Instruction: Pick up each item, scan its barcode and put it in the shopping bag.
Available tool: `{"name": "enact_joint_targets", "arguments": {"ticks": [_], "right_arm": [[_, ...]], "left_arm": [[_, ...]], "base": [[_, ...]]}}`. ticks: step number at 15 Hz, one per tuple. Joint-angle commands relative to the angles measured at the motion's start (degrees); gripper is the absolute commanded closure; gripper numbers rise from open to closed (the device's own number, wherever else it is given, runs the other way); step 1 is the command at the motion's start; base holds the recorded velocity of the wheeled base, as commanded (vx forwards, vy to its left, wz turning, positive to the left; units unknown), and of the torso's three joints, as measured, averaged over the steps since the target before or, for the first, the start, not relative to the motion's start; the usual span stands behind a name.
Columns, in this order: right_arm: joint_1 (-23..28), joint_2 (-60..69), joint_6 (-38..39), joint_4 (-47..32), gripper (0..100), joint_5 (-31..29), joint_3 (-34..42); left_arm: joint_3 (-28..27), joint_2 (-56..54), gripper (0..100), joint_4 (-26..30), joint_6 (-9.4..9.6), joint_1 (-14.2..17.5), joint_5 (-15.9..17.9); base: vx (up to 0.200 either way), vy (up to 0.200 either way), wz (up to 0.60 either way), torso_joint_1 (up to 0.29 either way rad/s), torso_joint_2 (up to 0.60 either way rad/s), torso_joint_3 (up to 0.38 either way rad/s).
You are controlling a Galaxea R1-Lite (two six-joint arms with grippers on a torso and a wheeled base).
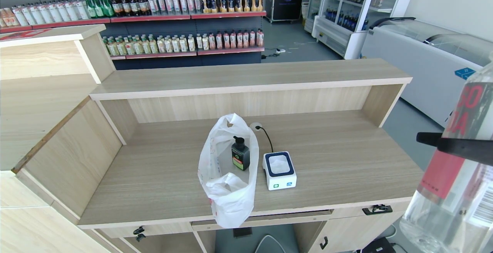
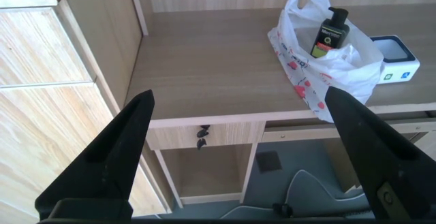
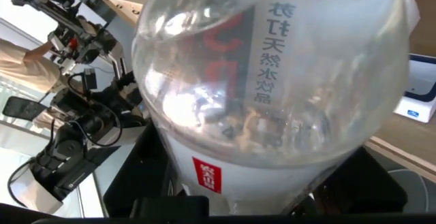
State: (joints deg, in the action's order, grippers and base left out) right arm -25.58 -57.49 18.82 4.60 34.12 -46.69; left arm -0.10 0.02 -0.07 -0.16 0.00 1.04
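We log the left gripper [image 2: 238, 94] with both black fingers spread wide, hanging short of the front edge of the tabletop [image 2: 204, 67]. Ahead of this gripper and well apart from it, the shopping bag [image 2: 300, 81] stands on the tabletop: white plastic with red prints, mouth open. Inside the bag we mark a dark pump bottle [image 2: 328, 37], upright, with a black pump head on top and a coloured label on its front. Just beside the bag, on the side away from the left gripper, sits the scanner [image 2: 402, 71], a white box with a dark-blue frame round its window. A black cable [image 1: 265, 135] runs from its back to a round hole in the tabletop. Whether bag and scanner touch, we cannot tell. The right gripper [image 1: 464, 148] is clamped on a clear soda bottle [image 1: 454, 176], one black finger crossing its labelled body. The soda bottle is held up off the right end of the tabletop, tilted, close to the head camera. A barcode [image 1: 483, 206] shows on the white part of its label. From this gripper the scanner and the bag lie to the left and well apart, scanner nearer, bag beyond it. In the right wrist view the soda bottle's side faces the camera. Behind the tabletop we note shelves [image 1: 173, 6] of drinks, then glass fridges [image 1: 346, 6] and chest freezers [image 1: 423, 49] farther right, behind the right gripper
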Motion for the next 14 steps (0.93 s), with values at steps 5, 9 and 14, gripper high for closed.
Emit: {"name": "enact_joint_targets", "arguments": {"ticks": [5, 9, 14], "right_arm": [[0.0, -0.4, 0.0, 0.2, 100, 0.1, -0.2], [0.8, -2.0, -3.8, 0.2, 100, -0.5, -0.1], [19.6, -17.7, -52.0, 12.2, 100, -13.2, 4.5]], "left_arm": [[0.0, 0.0, 0, 0.0, -0.02, 0.0, 0.0], [0.0, 0.0, 0, 0.0, -0.02, 0.0, 0.0], [0.0, 0.0, 0, 0.0, -0.02, 0.0, 0.0]], "base": [[0.000, 0.000, 0.00, 0.000, 0.00, 0.000], [0.000, 0.000, 0.00, 0.000, 0.00, 0.000], [0.000, 0.000, 0.00, 0.000, 0.00, 0.000]]}}
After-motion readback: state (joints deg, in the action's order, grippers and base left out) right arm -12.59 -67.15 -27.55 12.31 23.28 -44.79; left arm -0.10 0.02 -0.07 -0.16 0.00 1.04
